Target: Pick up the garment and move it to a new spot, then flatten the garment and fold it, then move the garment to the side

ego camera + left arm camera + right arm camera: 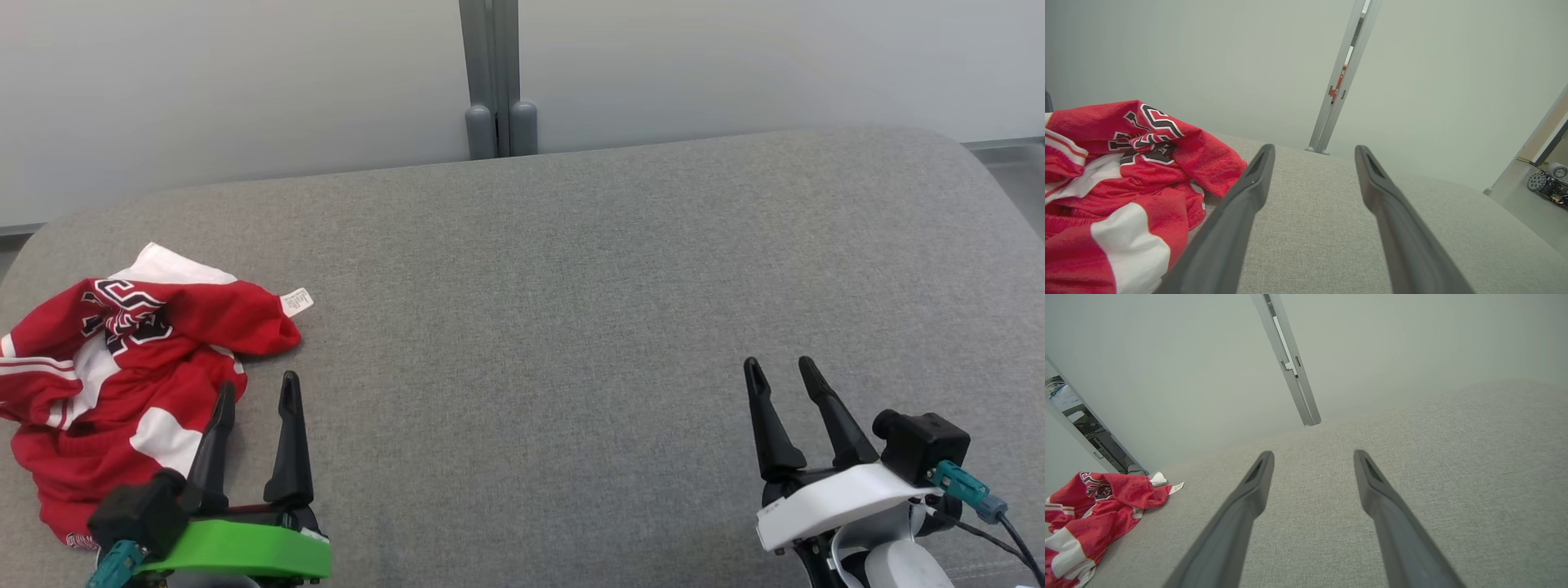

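A pale plain wall closes the background, and in front of it a wide grey padded surface with rounded corners takes most of the head view. The fabric of this surface is bare in its middle and on its right part.

The garment lies crumpled on the far left side of the surface, near the left edge. It is red, with white panels, thin white stripes and dark lettering with white outline on the top fold.

The left gripper, with a green base, is at the lower left, just beside the right border of the garment. Its two dark fingers stand wide apart with nothing between them. In the head view its outer finger crosses the edge of the cloth; whether it touches, I cannot tell.

The right gripper, with a white base, is at the lower right, well apart from the garment. Its fingers are also spread and hold nothing.

A grey metal post stands upright against the wall, behind the middle of the surface.

A small white label sticks out from the upper right tip of the garment.
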`<state>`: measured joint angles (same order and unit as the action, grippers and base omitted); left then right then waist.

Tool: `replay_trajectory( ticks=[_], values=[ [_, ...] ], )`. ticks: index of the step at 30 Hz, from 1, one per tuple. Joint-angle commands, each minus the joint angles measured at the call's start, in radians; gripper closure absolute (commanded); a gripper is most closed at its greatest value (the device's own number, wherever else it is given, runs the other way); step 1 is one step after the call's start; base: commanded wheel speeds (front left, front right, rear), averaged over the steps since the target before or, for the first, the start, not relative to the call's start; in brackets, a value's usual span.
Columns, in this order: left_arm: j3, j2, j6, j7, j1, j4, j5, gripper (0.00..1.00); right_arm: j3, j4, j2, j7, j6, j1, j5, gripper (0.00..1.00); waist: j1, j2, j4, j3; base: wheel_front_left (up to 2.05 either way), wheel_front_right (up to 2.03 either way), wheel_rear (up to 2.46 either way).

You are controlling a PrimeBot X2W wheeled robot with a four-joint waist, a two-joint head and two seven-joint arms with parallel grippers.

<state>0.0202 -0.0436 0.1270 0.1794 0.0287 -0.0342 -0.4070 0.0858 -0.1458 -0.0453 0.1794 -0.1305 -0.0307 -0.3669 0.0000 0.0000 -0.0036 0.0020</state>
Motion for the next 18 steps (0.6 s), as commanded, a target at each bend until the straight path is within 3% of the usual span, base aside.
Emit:
replay_trajectory(
  ticks=[1,18],
  values=[
    [0.000,-0.008,0.003,0.010,0.005,-0.001,0.027,0.00,0.004,0.011,-0.005,0.011,0.000,0.001,0.026,0.00,0.0000,0.0000,0.000,-0.001,0.00,0.00,0.00],
    [0.002,-0.009,0.005,0.046,0.009,-0.040,0.152,0.00,0.001,0.012,-0.006,0.046,0.000,0.020,0.173,0.00,0.0000,0.0000,-0.004,-0.005,0.00,0.00,0.00]
  ],
)
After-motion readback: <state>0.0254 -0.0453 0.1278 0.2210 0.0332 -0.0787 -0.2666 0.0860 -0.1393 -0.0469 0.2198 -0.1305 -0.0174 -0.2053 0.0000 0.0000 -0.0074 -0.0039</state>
